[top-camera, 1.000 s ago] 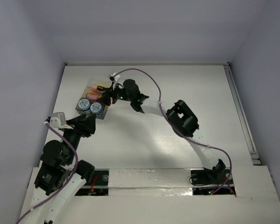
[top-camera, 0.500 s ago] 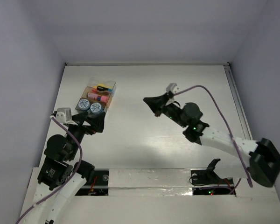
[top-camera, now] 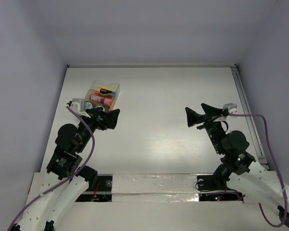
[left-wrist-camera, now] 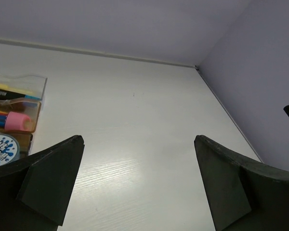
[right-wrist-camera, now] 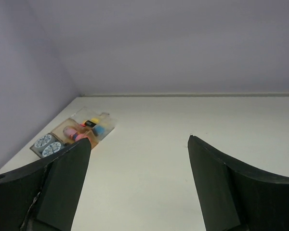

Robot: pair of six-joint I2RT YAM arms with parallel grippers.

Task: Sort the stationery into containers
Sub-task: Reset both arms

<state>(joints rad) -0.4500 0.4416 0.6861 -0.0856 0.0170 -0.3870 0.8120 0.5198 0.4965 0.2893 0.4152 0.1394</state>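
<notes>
The containers (top-camera: 104, 96) sit clustered at the table's far left. The clear box (top-camera: 108, 89) holds yellow, orange, blue and black markers (top-camera: 104, 90). The tan box (top-camera: 107, 102) holds the pink tube (top-camera: 99, 99). In the top view my left arm partly hides the dark grey box and its blue-and-white tubs (top-camera: 88, 105). In the right wrist view both tubs (right-wrist-camera: 47, 144) show beside the pink tube (right-wrist-camera: 72, 133). The left wrist view shows the pink tube (left-wrist-camera: 12, 121) and one tub (left-wrist-camera: 0, 144). My left gripper (top-camera: 111, 117) is open and empty just right of the boxes. My right gripper (top-camera: 194, 117) is open and empty, far to their right.
The white table (top-camera: 173, 91) is walled at the back and on both sides. A rail (top-camera: 245, 110) runs along its right edge. The left gripper (left-wrist-camera: 138, 140) and the right gripper (right-wrist-camera: 138, 140) both look over bare tabletop.
My right arm has pulled back from the boxes to the right side of the table. My left gripper has moved up and right beside the boxes. The stationery stays in the boxes.
</notes>
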